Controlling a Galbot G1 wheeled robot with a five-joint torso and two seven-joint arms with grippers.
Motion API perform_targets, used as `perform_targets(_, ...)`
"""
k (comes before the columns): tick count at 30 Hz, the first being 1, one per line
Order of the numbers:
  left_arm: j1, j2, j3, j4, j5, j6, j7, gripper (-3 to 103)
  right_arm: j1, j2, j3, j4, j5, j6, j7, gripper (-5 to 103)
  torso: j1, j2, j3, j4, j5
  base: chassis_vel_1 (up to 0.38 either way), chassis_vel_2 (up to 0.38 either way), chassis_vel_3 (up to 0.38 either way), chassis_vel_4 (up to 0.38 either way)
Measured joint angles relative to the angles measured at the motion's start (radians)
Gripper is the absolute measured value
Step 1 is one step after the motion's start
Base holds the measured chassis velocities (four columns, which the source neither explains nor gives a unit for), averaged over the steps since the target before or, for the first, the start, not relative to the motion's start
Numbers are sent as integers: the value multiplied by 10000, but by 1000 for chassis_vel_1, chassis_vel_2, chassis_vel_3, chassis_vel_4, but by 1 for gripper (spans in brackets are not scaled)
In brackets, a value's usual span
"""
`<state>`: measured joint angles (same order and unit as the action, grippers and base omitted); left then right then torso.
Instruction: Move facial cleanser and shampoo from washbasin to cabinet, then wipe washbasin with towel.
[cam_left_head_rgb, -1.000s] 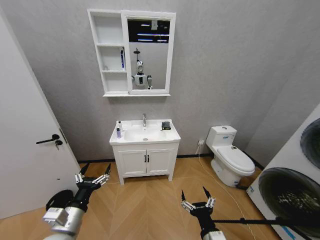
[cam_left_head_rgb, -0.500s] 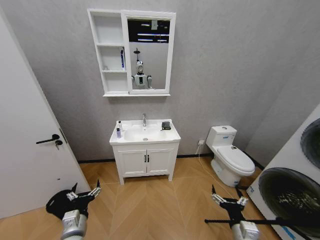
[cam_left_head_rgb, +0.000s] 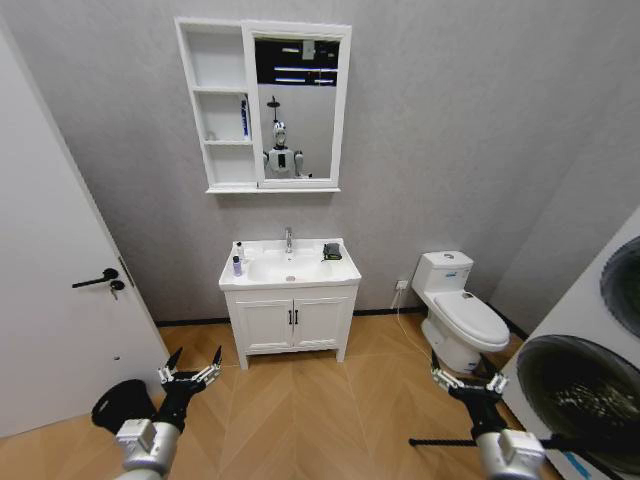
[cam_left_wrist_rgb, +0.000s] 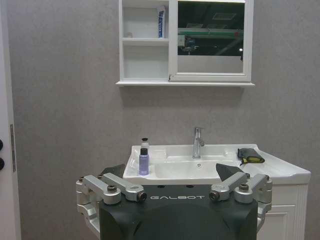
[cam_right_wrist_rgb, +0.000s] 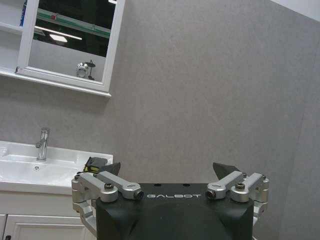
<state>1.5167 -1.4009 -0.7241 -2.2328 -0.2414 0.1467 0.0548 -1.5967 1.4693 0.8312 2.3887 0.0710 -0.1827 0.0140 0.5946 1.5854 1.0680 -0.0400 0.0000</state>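
Head view, sweeping left to right: the left gripper (cam_left_head_rgb: 193, 363) is low over the wood floor, fingers spread wide, nothing in them. It has come down from where it hung earlier. Across the room stands the washbasin (cam_left_head_rgb: 290, 279), with a small purple bottle (cam_left_head_rgb: 237, 266) and a white one (cam_left_head_rgb: 240, 250) behind it at the near-left rim, the tap (cam_left_head_rgb: 289, 240) in the middle, the dark towel (cam_left_head_rgb: 332, 251) at the far-right corner. Above hangs the cabinet (cam_left_head_rgb: 226, 105), already with a blue tube (cam_left_head_rgb: 244, 117) on its middle shelf. The right gripper (cam_left_head_rgb: 467, 380) has swung out towards the toilet (cam_left_head_rgb: 458, 310), also wide and empty. My read: arms only repositioning, robot well apart from the basin, nothing moved yet.
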Motion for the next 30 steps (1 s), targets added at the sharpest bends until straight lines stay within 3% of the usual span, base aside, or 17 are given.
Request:
perform_targets(7, 84, 7, 15, -57, 79, -53, 123, 100, 35, -72, -152, 177, 24, -236, -120, 100, 0, 0, 0, -4, 1, 0, 0, 0, 0)
perform_targets(8, 70, 4, 36, -59, 98, -53, 129, 100, 66, -147, -391, 305, 41, -439, -239, 100, 0, 0, 0, -6, 0, 0, 0, 0, 0)
perform_targets(9, 30, 2, 74, -89, 135, -53, 129, 100, 178, -400, -1242, 734, 92, -1175, -674, 100, 0, 0, 0, 3, 1, 0, 0, 0, 0)
perform_targets(15, 25, 0, 70, -165, 255, -27, 95, 100, 430, -557, -1734, 854, 126, -2049, -1191, 100, 0, 0, 0, 0, 1, 0, 0, 0, 0)
perform_targets(30, 58, -74, 134, -194, 517, -39, 75, 100, 213, -442, -1648, 732, 73, -1862, -1321, 100, 3, 0, 0, 0, 0, -86, 79, 95, -89)
